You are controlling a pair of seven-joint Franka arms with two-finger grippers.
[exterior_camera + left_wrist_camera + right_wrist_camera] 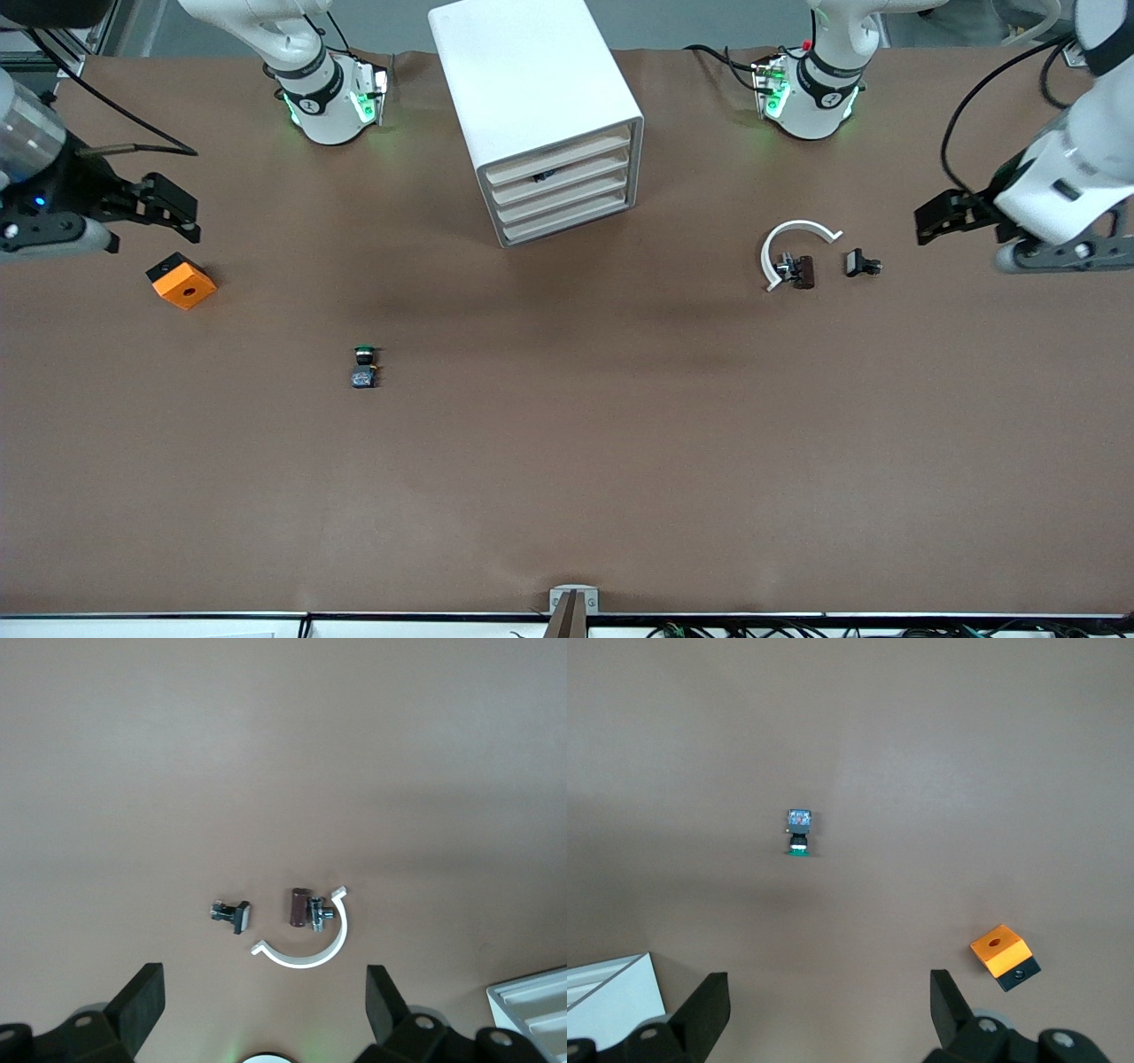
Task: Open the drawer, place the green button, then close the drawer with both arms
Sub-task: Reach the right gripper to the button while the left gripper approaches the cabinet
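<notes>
The button (364, 366), with green cap, black body and blue-grey base, lies on its side on the brown table, nearer the front camera than the drawer unit; it also shows in the right wrist view (799, 833). The white drawer unit (540, 115) stands at the table's middle, all its drawers shut. My right gripper (173, 213) is open and empty, up in the air at the right arm's end, over the table beside the orange block (182, 281). My left gripper (943, 217) is open and empty, up in the air at the left arm's end.
A white curved strip (791, 245) with small black parts (797, 270) and another black part (861, 263) lies toward the left arm's end; they also show in the left wrist view (310, 939). The orange block with a hole shows in the right wrist view (1001, 954).
</notes>
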